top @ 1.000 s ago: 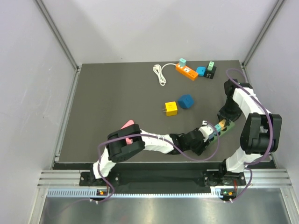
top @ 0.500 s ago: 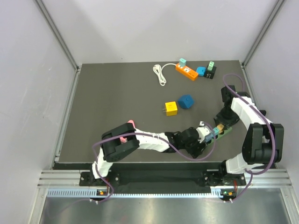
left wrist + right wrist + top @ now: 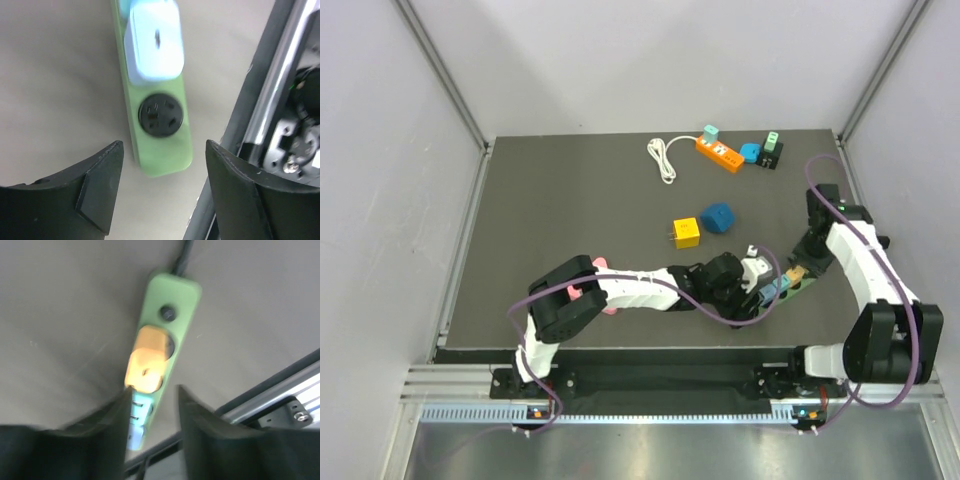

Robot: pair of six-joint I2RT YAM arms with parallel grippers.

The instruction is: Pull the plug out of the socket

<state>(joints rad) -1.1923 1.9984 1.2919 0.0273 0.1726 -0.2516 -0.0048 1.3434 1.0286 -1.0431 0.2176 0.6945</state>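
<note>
A green power strip, the socket (image 3: 798,282), lies near the table's right front edge. A light blue plug (image 3: 154,42) sits in it, with an empty black outlet (image 3: 160,115) beside that. An orange plug (image 3: 146,365) sits further along the strip (image 3: 172,295), next to a teal plug that sits between it and the light blue plug (image 3: 135,427). My left gripper (image 3: 162,167) is open just off the strip's end (image 3: 162,155), with nothing between its fingers. My right gripper (image 3: 152,412) is open above the strip, and its left finger (image 3: 107,435) overlaps the edges of the plugs. In the top view the two grippers (image 3: 752,270) (image 3: 808,258) flank the strip.
An orange power strip (image 3: 720,153) with plugs and a white cable (image 3: 663,160) lie at the back. A yellow plug (image 3: 686,233) and a blue plug (image 3: 718,217) sit mid-table. A pink object (image 3: 592,266) lies by the left arm. The metal rail (image 3: 272,95) runs close beside the green strip.
Both grippers have opened wider. My left gripper has drawn back a little from the strip. The right arm has swung, but its gripper still stands over the strip.
</note>
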